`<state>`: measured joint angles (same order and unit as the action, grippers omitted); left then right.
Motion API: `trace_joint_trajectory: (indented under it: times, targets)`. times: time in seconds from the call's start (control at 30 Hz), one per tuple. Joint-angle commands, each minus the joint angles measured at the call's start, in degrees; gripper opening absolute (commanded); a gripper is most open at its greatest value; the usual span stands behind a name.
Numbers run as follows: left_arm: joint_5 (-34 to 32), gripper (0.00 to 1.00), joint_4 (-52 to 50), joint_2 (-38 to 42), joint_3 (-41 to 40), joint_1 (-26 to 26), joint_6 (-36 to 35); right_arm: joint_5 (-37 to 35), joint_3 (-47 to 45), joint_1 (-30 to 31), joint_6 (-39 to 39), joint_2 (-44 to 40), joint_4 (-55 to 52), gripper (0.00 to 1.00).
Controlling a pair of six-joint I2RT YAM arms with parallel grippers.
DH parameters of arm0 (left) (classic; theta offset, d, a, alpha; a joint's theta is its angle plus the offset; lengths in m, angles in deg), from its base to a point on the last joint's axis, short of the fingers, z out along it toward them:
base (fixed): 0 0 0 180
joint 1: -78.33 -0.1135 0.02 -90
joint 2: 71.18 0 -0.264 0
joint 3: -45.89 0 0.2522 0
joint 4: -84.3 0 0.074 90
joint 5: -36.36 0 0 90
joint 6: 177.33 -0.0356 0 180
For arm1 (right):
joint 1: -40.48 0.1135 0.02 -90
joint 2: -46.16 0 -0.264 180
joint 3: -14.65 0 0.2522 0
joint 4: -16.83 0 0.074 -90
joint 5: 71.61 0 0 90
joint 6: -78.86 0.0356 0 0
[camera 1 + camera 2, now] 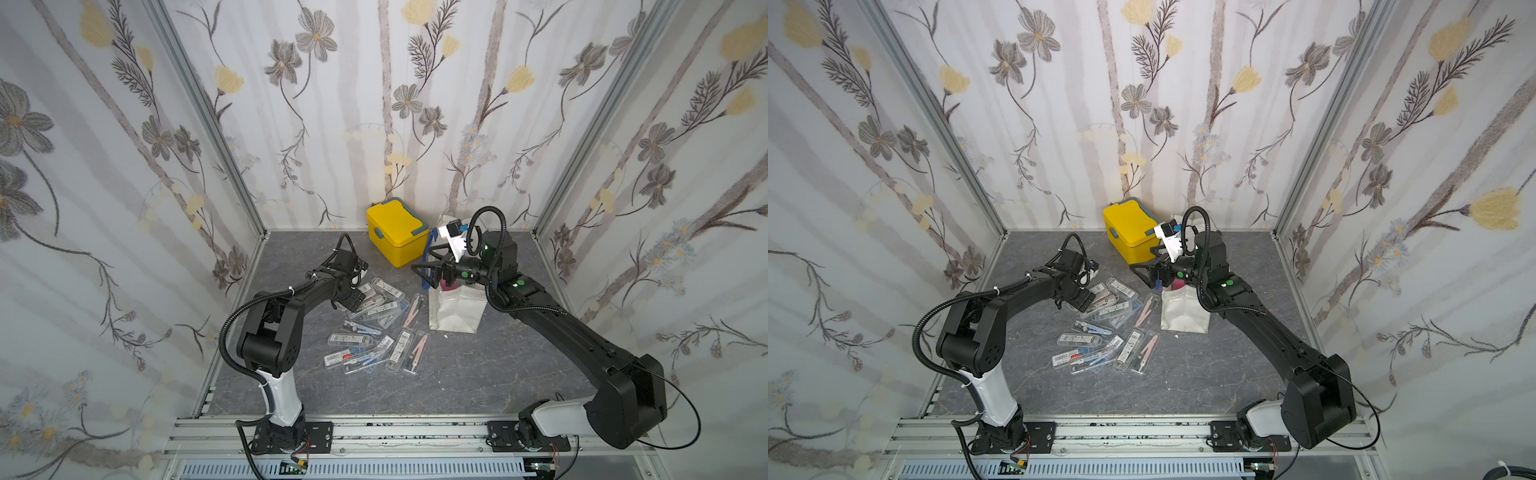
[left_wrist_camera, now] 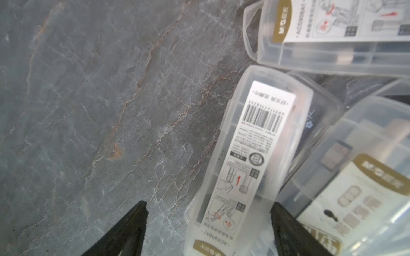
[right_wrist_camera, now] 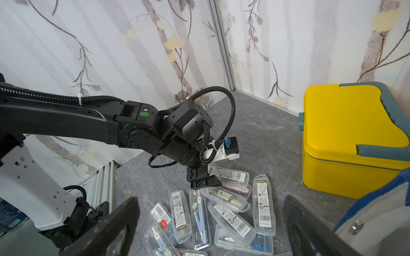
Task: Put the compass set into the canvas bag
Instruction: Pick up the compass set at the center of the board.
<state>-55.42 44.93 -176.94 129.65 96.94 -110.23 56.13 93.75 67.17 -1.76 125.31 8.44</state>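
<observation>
Tabletop (image 1: pixel 415 386) of grey marble carries three kinds of thing. One yellow lidded box (image 1: pixel 397 232) sits shut at 12 o'clock. One canvas bag (image 1: pixel 457 311) stands upright at 3 o'clock of the pile, near the box. The compass sets (image 1: pixel 401 349), in clear plastic cases, lie heaped at the centre, about a dozen, overlapping too much for an exact count. The nearest case lies just beside the bag's 9 o'clock wall. The right arm hides much of the bag's mouth; something pink (image 1: pixel 449 285) shows inside, though I cannot tell what. The right gripper (image 3: pixel 210 198) hangs at the bag's 9 o'clock rim, jaws spread wide with nothing between them, a blue strap handle (image 3: pixel 375 197) just beside one finger. The left gripper (image 2: pixel 208 204) points down at the pile's 10 o'clock end, jaws well apart astride a barcode-labelled case (image 2: pixel 255 144), one finger over bare marble, nothing clamped
</observation>
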Motion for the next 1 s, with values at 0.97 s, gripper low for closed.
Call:
trace_joint_trajectory:
  times: [0.97]
  targets:
    - [5.08,0.48,-4.19,-1.75,3.33,-0.55,0.24,-0.03,0.4,1.68,-0.58,0.3,2.76,1.0]
